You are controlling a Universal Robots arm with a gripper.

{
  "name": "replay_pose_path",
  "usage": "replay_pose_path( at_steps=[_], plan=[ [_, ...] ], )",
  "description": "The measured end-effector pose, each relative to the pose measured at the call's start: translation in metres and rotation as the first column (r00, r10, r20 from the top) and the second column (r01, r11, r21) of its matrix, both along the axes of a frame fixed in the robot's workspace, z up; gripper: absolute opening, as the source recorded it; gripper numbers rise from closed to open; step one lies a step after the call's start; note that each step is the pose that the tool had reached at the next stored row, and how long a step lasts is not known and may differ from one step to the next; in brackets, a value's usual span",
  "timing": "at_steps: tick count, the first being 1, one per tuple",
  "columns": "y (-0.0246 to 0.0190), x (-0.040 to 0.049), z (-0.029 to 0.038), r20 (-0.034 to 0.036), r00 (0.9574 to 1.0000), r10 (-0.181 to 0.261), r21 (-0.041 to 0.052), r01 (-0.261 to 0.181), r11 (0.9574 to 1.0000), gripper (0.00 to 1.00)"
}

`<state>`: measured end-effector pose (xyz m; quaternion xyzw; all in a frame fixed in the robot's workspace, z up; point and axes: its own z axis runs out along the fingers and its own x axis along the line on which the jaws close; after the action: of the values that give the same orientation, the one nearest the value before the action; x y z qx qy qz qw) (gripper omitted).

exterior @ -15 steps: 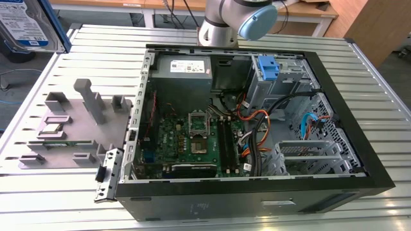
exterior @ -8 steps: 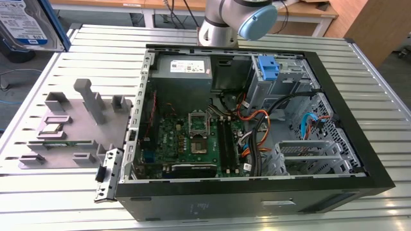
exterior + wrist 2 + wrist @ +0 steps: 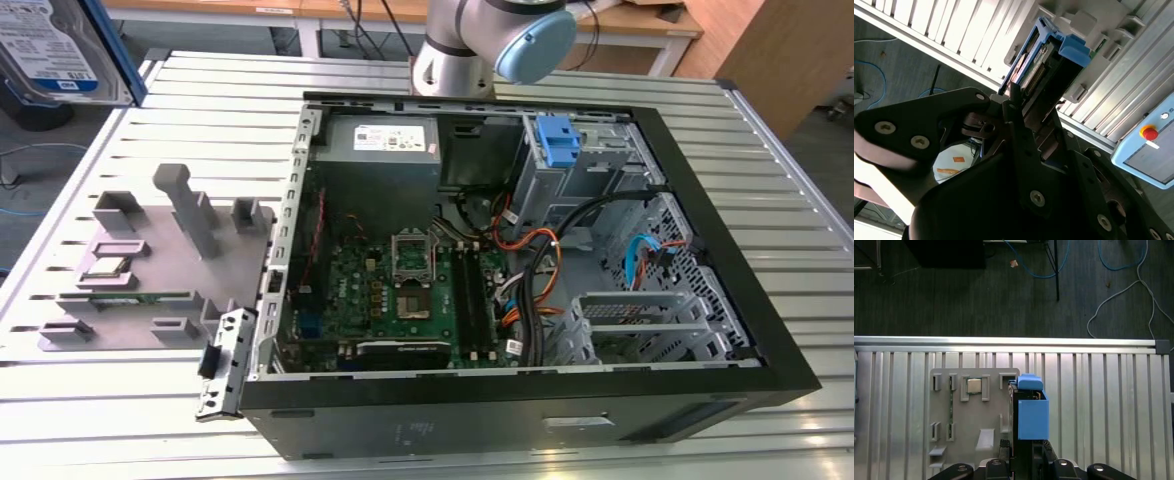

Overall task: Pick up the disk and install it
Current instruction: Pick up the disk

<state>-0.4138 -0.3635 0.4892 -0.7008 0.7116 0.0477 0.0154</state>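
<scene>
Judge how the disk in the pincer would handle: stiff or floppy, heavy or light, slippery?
Probably stiff: the disk juts straight from the pincer without sagging. Likely heavy for its size, being metal-bodied. Its blue side rails look smooth, so possibly slippery.

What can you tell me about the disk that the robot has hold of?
The disk is a flat metal drive with blue plastic rails along its sides and a blue tab at one end. The exterior view shows its white-and-blue label. It is clamped in the gripper, held in the air over the grey parts tray on the slatted metal table, touching nothing else.
</scene>
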Motion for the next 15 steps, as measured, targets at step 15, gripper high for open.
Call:
replay_pose_path(
  at_steps=[15],
  plan=[
    [0.0, 0.0, 0.0015, 0.0001, 1.0, 0.0, 0.0002, 0.0, 1.0, 0.35]
  ],
)
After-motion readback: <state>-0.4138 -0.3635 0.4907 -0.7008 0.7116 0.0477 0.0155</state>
